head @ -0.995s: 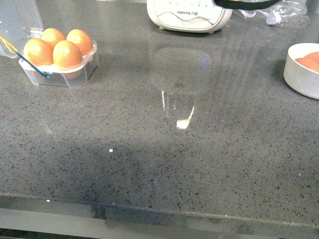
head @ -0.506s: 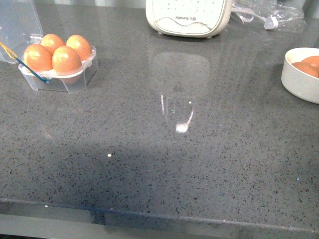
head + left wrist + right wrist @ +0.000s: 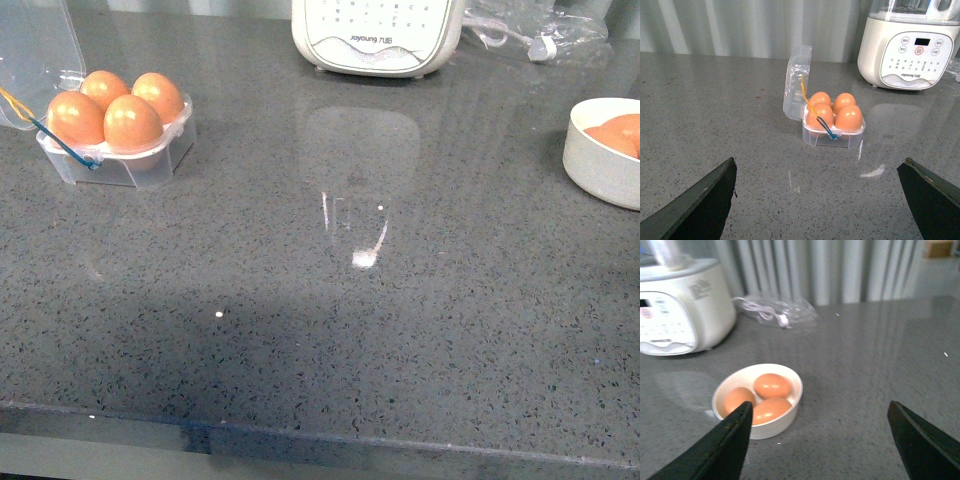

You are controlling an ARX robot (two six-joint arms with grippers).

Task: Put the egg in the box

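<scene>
Nestling among three look-alikes it cannot be told from, the egg sits in the box at the far left of the grey countertop, with all four cups filled. The task looks finished or nearly so.

The clear lid stands upright to the left of the eggs. The yellow and blue bands trail across the front of the carton.

The left gripper faces the box from well back, its fingers spread wide and holding nothing. The right gripper is likewise spread and empty, looking down on the white bowl, which holds three more eggs.

The chief risk is a further delivery. With no free cup, another egg would land on shells and could crack them or roll off. If the lid is to be shut, a finger could snag the loose bands or press an egg. The light carton might also skid on the glossy stone if pushed.

A white kitchen appliance and a clear plastic bag stand at the back edge, well apart from the box. Between the grippers and the carton nothing blocks the way.
</scene>
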